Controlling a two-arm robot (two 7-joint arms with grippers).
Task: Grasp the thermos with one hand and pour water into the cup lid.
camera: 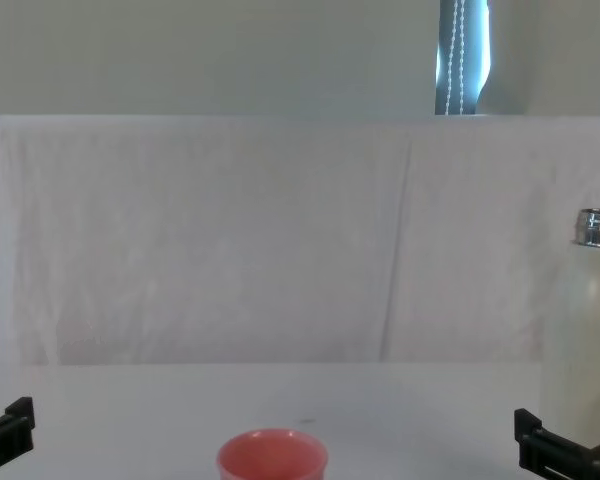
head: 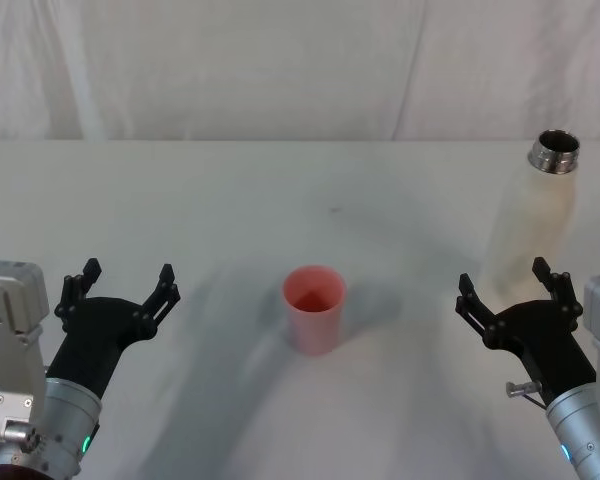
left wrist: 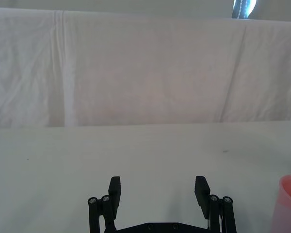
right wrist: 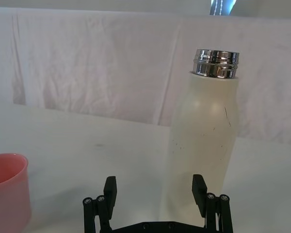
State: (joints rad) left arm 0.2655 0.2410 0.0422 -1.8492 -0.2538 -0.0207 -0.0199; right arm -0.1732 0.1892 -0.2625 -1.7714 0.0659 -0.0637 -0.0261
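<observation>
Right gripper (head: 508,287) hovered low over the worktop (head: 280,200) at the robot's right front, jaws spread wide and empty, nothing between them. In the right wrist view the right gripper (right wrist: 155,190) had its two black fingers (right wrist: 110,191) apart, with the thermos (right wrist: 202,145) standing just beyond them, nearer one finger than the other and not touched. The thermos (head: 532,222) stood upright on the worktop at the far right, just past the right gripper; cream-white body with small dark specks, steel threaded neck (head: 555,151) uncapped and open on top. In the chest view the thermos (camera: 588,330) showed at the right edge, with the right gripper (camera: 560,455) low in front of it.

Left gripper (head: 120,289) hung at the robot's left front, released as well, jaws spread and holding nothing, well apart from both task things. In the left wrist view the left gripper (left wrist: 157,192) faced bare worktop, with the cup lid (left wrist: 290,204) showing at the frame's edge.

The pink cup lid (head: 313,308) stood upright, mouth up, near the middle of the worktop between the two grippers, well apart from the thermos. No liquid could be made out inside it. A white cloth backdrop (head: 280,70) hung behind the worktop.
</observation>
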